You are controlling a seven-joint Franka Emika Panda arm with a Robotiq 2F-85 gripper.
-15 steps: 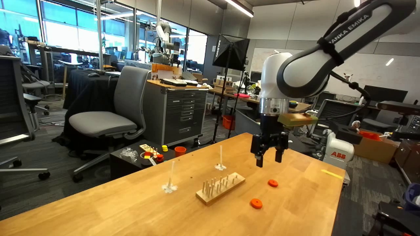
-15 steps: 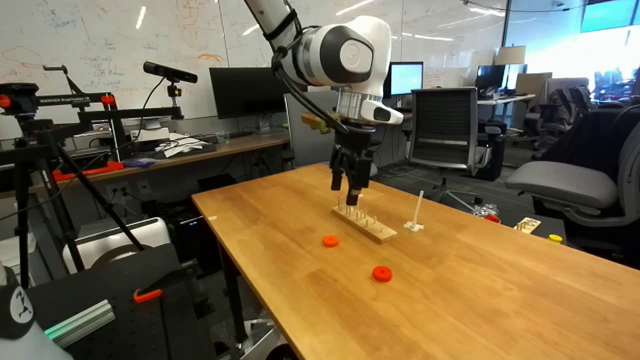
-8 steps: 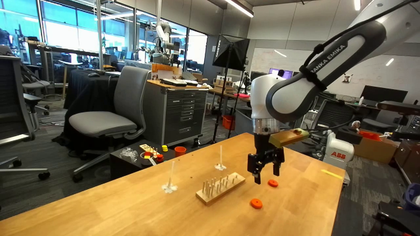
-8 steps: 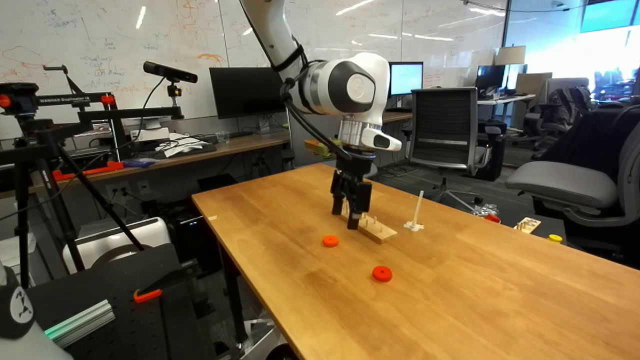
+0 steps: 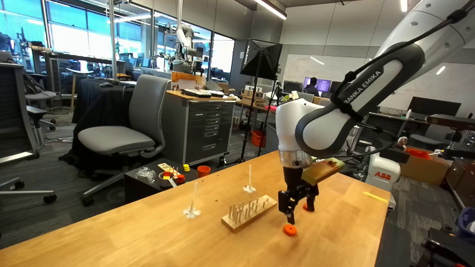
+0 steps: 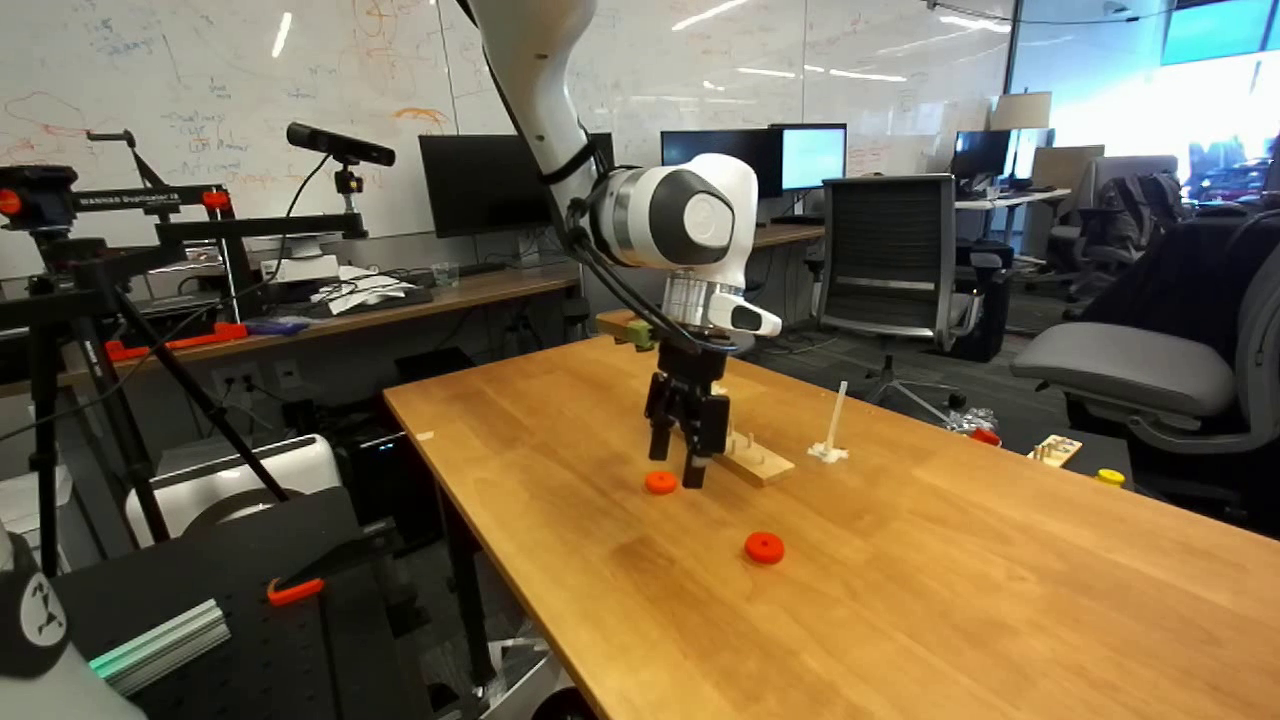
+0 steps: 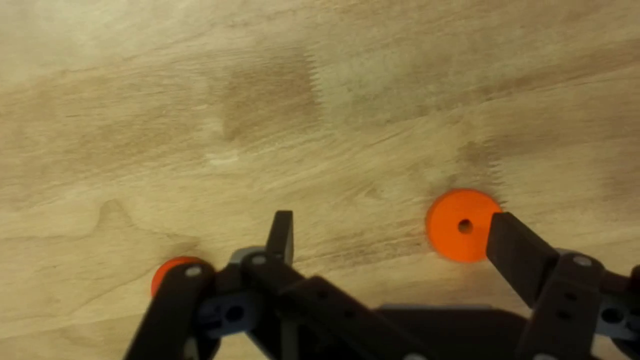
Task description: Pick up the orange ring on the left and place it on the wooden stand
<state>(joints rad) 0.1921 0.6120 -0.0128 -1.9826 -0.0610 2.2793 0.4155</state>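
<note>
The orange ring on the left lies flat on the table in both exterior views. In the wrist view this ring lies between the fingers, partly covered by the right fingertip. My gripper is open and empty, low above the table; it also shows open in an exterior view and in the wrist view. The second orange ring lies outside the jaws, partly hidden by the left finger in the wrist view. The pale wooden stand with short pegs is beside the gripper, partly hidden in an exterior view.
Two thin pale posts stand taped to the table beyond the wooden stand. A yellow tape strip lies near a table edge. A low black side table with small parts stands beside the wooden table.
My open gripper has come down toward the table and moved beside the left orange ring, away from above the stand in an exterior view. The rings and stand have not moved.
</note>
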